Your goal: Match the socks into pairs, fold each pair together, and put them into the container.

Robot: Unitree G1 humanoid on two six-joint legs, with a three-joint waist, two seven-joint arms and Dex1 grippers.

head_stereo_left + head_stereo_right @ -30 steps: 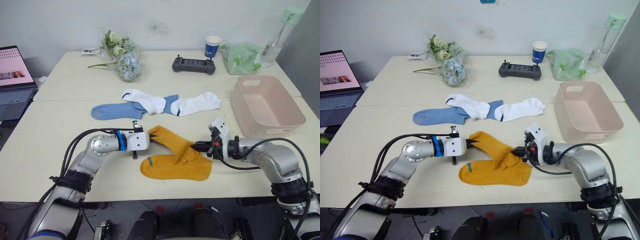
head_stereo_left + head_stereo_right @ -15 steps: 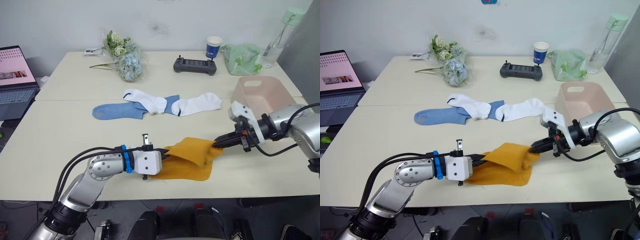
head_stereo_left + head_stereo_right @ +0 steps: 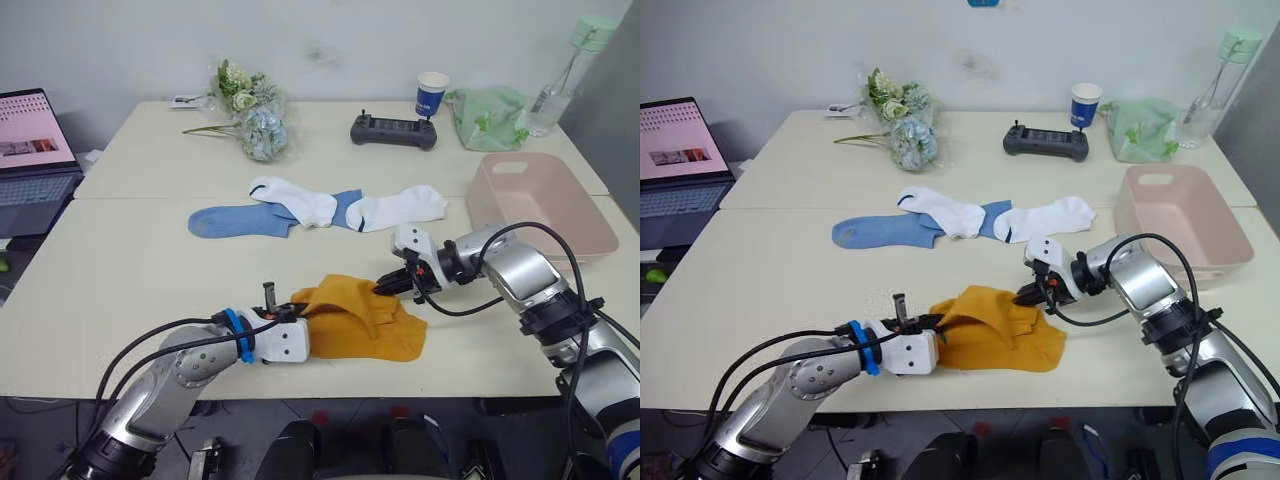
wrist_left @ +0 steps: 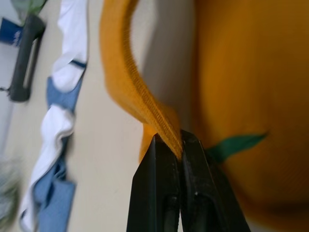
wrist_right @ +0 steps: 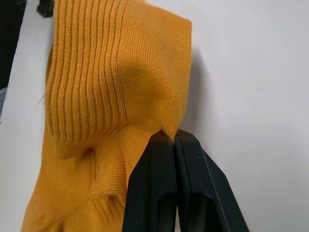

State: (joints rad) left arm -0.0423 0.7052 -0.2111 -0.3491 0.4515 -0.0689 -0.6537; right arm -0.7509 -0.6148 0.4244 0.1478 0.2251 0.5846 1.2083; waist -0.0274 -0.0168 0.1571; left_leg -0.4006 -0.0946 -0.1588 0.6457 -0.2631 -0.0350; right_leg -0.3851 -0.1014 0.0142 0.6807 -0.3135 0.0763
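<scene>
**One yellow sock held over the other, both grippers pinching it**

Since half a second ago your right gripper [image 3: 383,287] has come back inward and carried its corner over, so one mustard-yellow ankle sock is now held over the other near the front edge of the cream table [image 3: 120,260]. Your left gripper [image 4: 169,145] has its fingers pressed on the smoother end; the right pinches the ribbed end. The pale pink rectangular plastic tub [image 3: 545,205] waits at the right edge, but the upper sock still has to be laid flat on the lower one.
</scene>
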